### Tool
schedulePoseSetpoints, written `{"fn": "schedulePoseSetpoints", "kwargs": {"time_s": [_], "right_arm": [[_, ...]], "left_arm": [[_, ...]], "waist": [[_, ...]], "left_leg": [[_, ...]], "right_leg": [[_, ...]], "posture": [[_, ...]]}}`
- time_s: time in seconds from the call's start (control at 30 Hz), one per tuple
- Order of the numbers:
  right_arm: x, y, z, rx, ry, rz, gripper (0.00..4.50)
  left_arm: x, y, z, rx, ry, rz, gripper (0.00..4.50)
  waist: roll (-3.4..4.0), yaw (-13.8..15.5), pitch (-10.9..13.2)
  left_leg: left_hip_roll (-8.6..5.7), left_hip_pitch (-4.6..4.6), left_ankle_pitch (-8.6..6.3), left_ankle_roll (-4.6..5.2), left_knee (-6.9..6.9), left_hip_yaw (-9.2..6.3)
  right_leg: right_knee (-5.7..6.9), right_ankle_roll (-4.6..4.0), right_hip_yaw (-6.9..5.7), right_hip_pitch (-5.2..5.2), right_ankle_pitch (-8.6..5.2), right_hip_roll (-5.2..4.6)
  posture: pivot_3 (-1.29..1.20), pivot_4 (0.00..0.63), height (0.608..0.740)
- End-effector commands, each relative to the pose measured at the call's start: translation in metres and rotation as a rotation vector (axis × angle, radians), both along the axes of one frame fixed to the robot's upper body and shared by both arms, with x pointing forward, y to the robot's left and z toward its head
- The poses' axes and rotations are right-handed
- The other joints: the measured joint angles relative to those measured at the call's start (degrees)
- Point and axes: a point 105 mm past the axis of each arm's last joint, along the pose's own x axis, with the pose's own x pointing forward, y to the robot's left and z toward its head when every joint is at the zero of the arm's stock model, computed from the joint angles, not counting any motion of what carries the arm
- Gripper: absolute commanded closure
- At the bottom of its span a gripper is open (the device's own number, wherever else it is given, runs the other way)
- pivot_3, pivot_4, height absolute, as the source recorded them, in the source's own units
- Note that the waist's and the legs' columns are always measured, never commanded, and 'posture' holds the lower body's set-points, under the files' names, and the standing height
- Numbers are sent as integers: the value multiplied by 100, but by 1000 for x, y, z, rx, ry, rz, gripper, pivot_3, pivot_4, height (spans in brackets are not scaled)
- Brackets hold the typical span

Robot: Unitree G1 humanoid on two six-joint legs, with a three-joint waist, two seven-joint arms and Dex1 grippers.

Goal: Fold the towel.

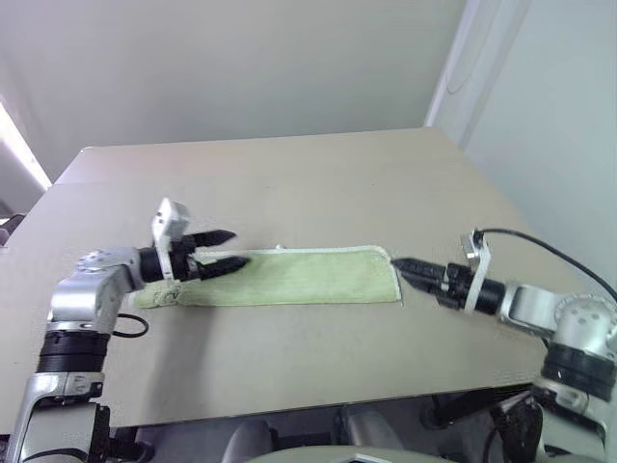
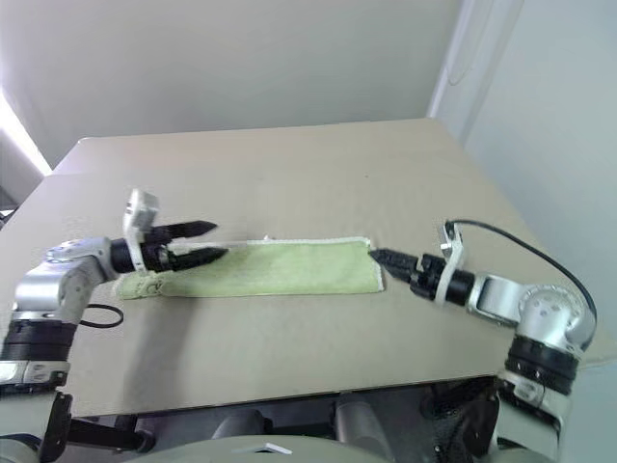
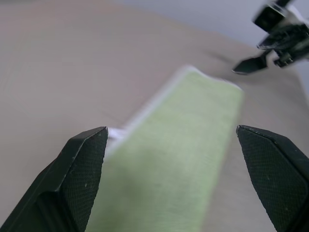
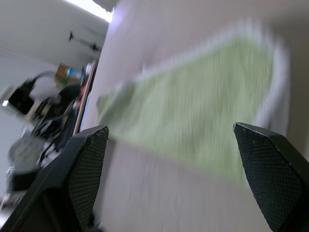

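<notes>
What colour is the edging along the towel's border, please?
White, against the light yellow-green towel; it shows best in the left eye view, along the far edge and right end.

Left pincer [image 1: 228,249] and right pincer [image 1: 399,264] gape wide.

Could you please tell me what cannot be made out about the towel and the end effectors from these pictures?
- The towel: the mark near its left end is too small to read in both eye views.
- How many layers it is folded into: too small in the eye views, blurred in the wrist views.
- Exactly how far the right end effector, open, is from the towel's right edge: the pictures give no scale.
</notes>
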Motion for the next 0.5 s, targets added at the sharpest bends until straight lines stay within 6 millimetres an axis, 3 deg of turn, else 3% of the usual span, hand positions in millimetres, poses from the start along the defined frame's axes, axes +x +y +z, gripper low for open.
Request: {"fn": "schedulePoseSetpoints", "kwargs": {"time_s": [0.03,0.13,0.27,0.5], "right_arm": [[-7,-1,11,38,-36,16,182],[-15,2,2,71,-2,2,182],[-12,6,-18,12,52,-81,182],[-1,9,-24,3,67,-148,182]], "left_arm": [[-2,-10,4,19,-25,-59,0],[-4,-13,-1,50,-24,-96,0],[-6,-17,-13,63,-19,-121,0],[-5,-19,-18,65,-52,-98,0]], "waist": [[1,-73,2],[2,-111,2],[9,-100,5],[6,-93,3]], "left_leg": [[0,0,0,0,2,0],[0,-1,0,0,2,6],[1,-5,0,0,-6,4],[-1,-4,0,0,1,5]], "right_leg": [[0,0,1,0,0,0],[0,1,8,0,0,1],[-3,0,7,-5,0,5],[-8,2,11,-10,1,1]], "posture": [[0,0,712],[0,0,712],[0,0,712],[0,0,712]]}}
